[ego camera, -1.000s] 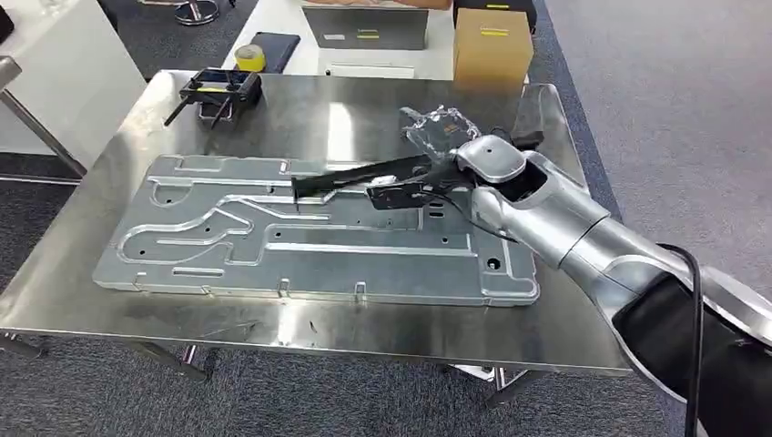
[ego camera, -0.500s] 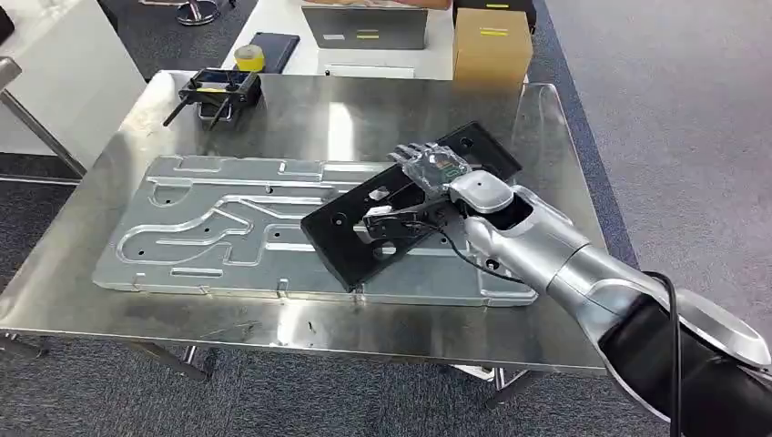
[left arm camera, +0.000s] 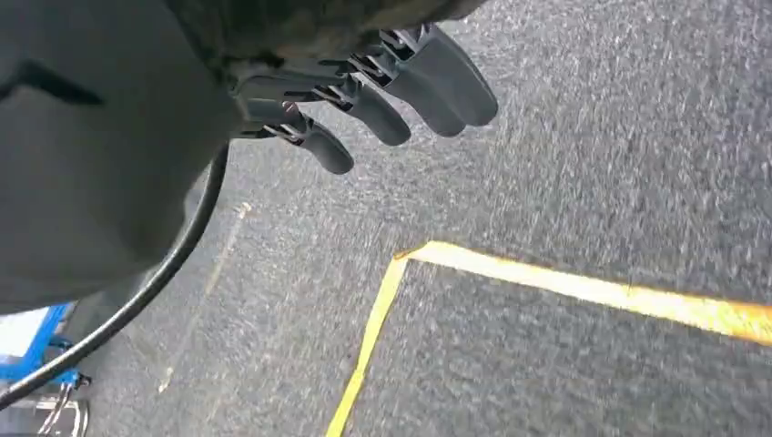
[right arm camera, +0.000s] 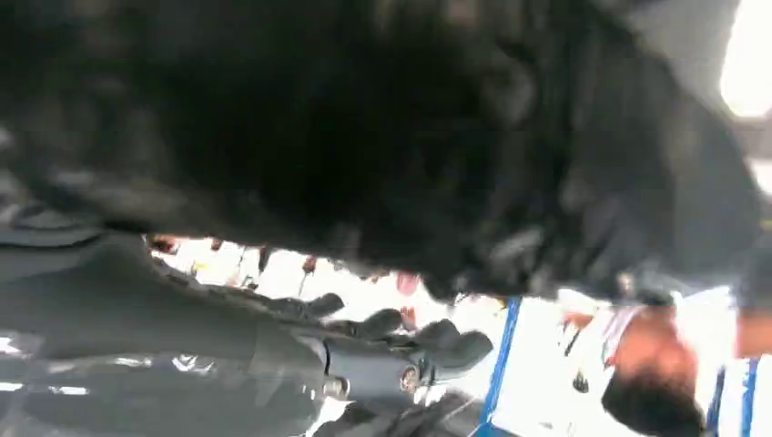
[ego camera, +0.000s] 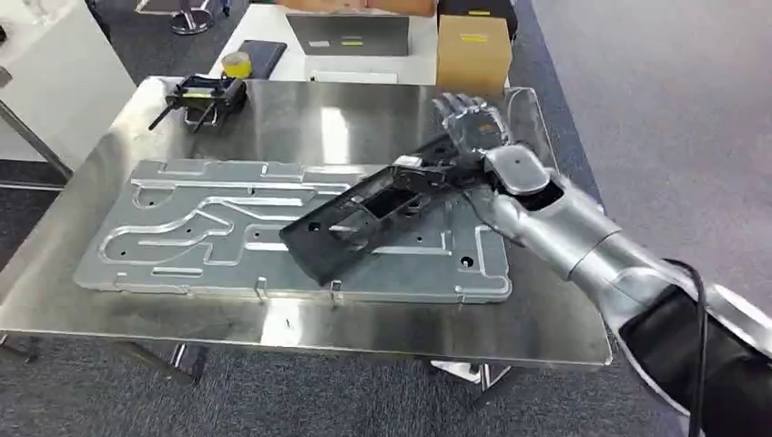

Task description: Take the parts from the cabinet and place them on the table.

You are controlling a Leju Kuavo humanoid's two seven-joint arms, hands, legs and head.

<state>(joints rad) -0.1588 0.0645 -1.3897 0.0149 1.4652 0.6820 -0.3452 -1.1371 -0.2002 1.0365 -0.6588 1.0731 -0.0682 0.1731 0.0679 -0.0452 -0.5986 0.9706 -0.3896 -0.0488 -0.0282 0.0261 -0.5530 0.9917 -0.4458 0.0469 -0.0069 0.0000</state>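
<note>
1. Table (ego camera: 510, 337): shiny steel, fills the middle of the head view; grey carpet around it.
2. Plate (ego camera: 182, 237): big grey metal sheet w/ stamped grooves, flat on the table, centre-left of frame, long side running left-right.
3. Part (ego camera: 364, 223): black flat panel w/ cut-outs; lies slantwise on the plate's right half, near corner at lower centre; far end lifted, up by the right hand at upper right of centre.
4. Right hand (ego camera: 473, 127): at upper right of centre in the head view, silver arm coming in from the lower right corner; fingers (ego camera: 460, 105) spread & pointing away from the camera, above the part's far end; whether thumb or palm touches the part, cannot tell; right wrist view blurred & dark, no help.
5. Left hand (left arm camera: 364, 100): in the left wrist view at upper centre; dark fingers (left arm camera: 455, 86) loosely curved, apart, holding nothing; below it grey floor w/ yellow tape line (left arm camera: 564, 287) across the lower right.
6. Bracket (ego camera: 205, 91): small black frame piece on the table's far left corner, upper left of frame, well apart from the plate.
7. Tape roll (ego camera: 236, 62): yellow, just beyond the bracket, on a white bench.
8. Box (ego camera: 472, 50): brown carton, top centre-right, beyond the table's far edge.
</note>
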